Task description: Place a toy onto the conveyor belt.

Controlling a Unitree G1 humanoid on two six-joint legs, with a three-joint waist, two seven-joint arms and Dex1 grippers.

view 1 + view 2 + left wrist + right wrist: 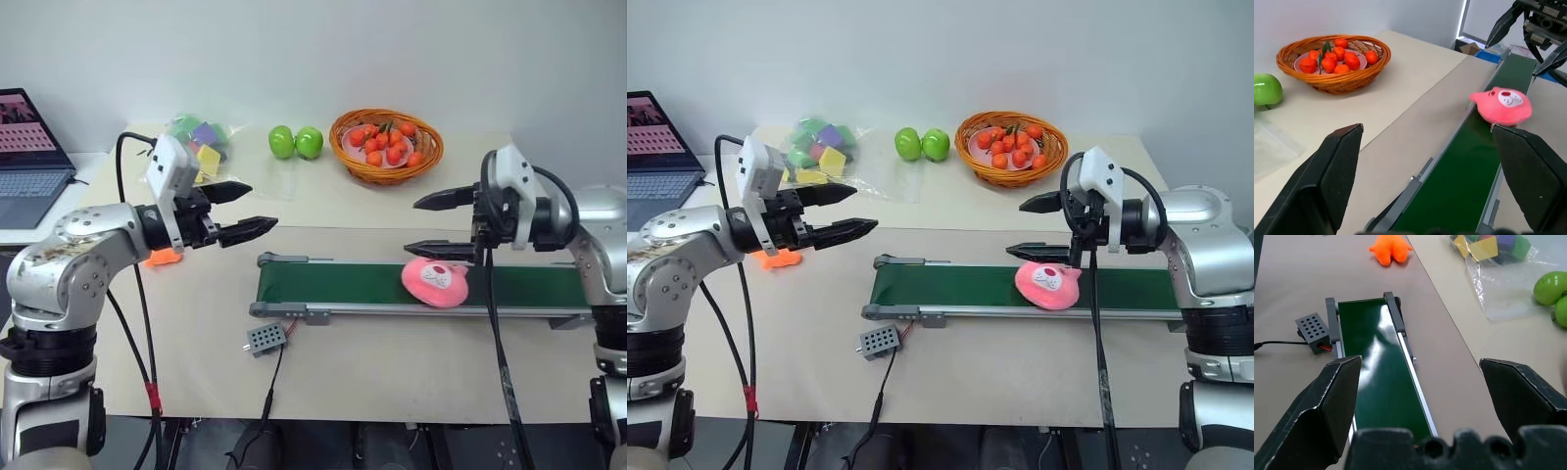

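Grey control box (266, 339) nearest us, pink plush toy (435, 282) already lies on the conveyor belt (333, 284), looks soft, light, squeezable across its body; left gripper (247, 210) and right gripper (429, 224) both spread, empty.

Both arms are rounded silver-grey metal shells with black joint rings. Each ends in a white wrist block and 2 tapered black fingers: left gripper (243, 211), right gripper (439, 224). Black cables loop along each arm; the left one carries red tape.
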